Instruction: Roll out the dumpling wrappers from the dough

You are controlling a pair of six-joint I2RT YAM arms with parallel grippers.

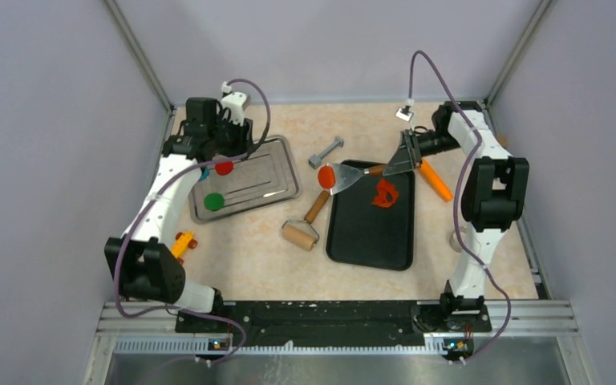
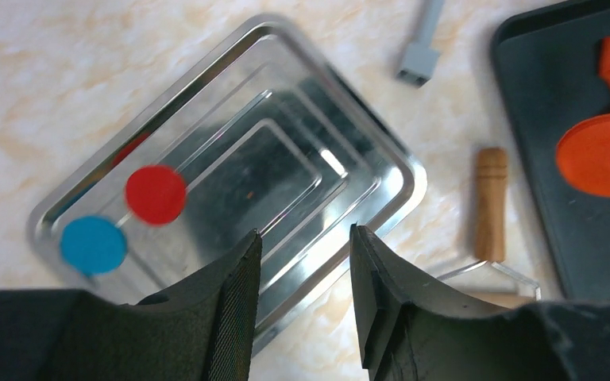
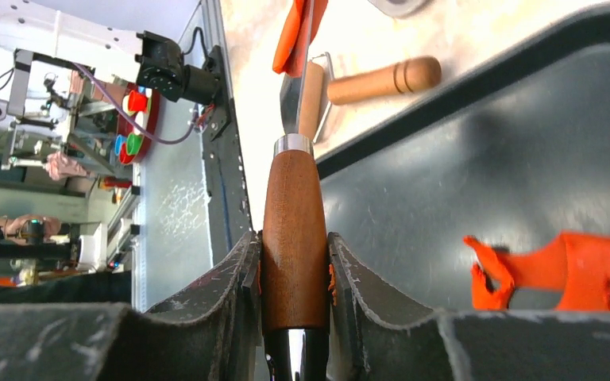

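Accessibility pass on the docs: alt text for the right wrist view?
The right gripper clamps a spatula by its wooden handle, an orange-red disc on the far blade. Ragged orange-red dough lies on the black tray; a roller lies beyond.

The left tool (image 2: pixel 303 238) hangs well left of the black tray (image 1: pixel 369 241), jaws parted with nothing between. The right tool (image 3: pixel 294 242), at the tray's far edge, clamps a wooden handle (image 3: pixel 294 194).
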